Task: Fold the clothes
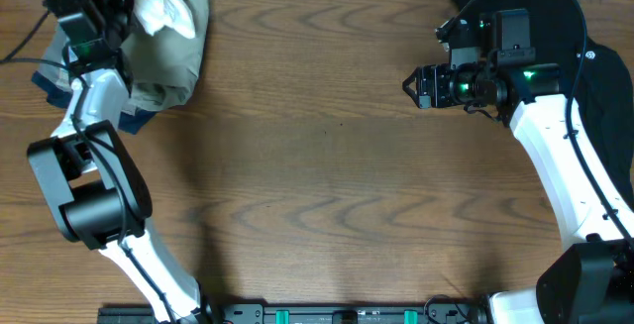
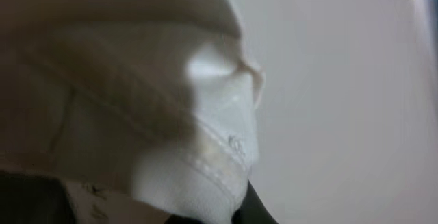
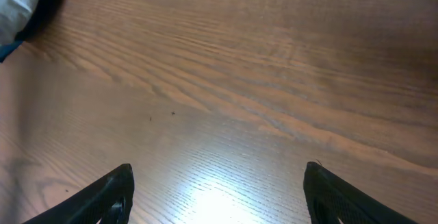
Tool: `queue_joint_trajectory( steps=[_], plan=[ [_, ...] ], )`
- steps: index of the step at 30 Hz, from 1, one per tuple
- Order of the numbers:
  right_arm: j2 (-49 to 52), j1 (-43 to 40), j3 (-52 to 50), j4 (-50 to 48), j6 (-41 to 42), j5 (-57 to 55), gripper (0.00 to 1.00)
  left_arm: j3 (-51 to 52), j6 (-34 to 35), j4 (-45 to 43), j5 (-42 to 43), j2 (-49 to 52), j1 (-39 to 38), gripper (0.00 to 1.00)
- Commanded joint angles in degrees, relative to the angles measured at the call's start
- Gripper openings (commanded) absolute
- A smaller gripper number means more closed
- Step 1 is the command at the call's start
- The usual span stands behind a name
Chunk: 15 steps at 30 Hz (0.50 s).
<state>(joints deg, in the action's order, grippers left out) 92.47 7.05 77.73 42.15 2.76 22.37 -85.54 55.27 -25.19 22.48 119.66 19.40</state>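
your white t-shirt (image 1: 163,9) hung over the khaki pile (image 1: 176,66) at the bench's (image 1: 317,185) far-left corner, probably soft and light, best pinched at its hem (image 2: 212,169); the left claw (image 1: 111,2) gripped it, and the right claw (image 1: 416,86) gaped empty

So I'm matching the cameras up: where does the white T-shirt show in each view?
Overhead: the white T-shirt is held up at the top left, over the khaki clothes.
Left wrist: the T-shirt fills the left and centre, very close up.
Right wrist: the T-shirt is not in view.
Shared landmark: the wooden table, seen overhead and from the right wrist only.
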Motion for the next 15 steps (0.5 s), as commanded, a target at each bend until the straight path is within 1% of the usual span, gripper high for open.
queue_joint_trajectory(
  steps=[1,6,8,9,10,11,12,13,15],
  plan=[
    [0.5,0.52,0.17,-0.2,-0.09,0.46,0.78,-1.44,-1.49,4.96,8.94,-2.21,2.99,0.06],
    [0.5,0.52,0.17,-1.03,-0.28,0.13,0.78,-1.44,-4.66,15.04,11.5,-3.56,6.43,0.06],
    [0.5,0.52,0.17,-1.29,-0.26,0.13,0.78,-1.44,-4.68,18.58,11.65,-3.96,7.56,0.06],
    [0.5,0.52,0.17,-1.49,-0.26,0.15,0.78,-1.44,-4.7,20.28,11.65,-4.0,8.04,0.09],
    [0.5,0.52,0.17,-1.66,-0.26,0.13,0.78,-1.44,-5.03,22.32,11.67,-4.04,8.52,0.17],
    [0.5,0.52,0.17,-1.75,-0.26,0.15,0.78,-1.44,-5.99,24.15,12.04,-4.04,8.81,0.32],
    [0.5,0.52,0.17,-1.95,-0.26,0.15,0.79,-1.44,-7.89,26.14,12.85,-4.04,9.09,0.41],
    [0.5,0.52,0.17,-2.12,-0.26,0.15,0.79,-1.44,-9.77,27.96,13.75,-4.04,9.29,0.48],
    [0.5,0.52,0.17,-2.34,-0.24,0.17,0.79,-1.44,-14.53,32.26,15.72,-4.07,9.57,0.55]
  ],
)
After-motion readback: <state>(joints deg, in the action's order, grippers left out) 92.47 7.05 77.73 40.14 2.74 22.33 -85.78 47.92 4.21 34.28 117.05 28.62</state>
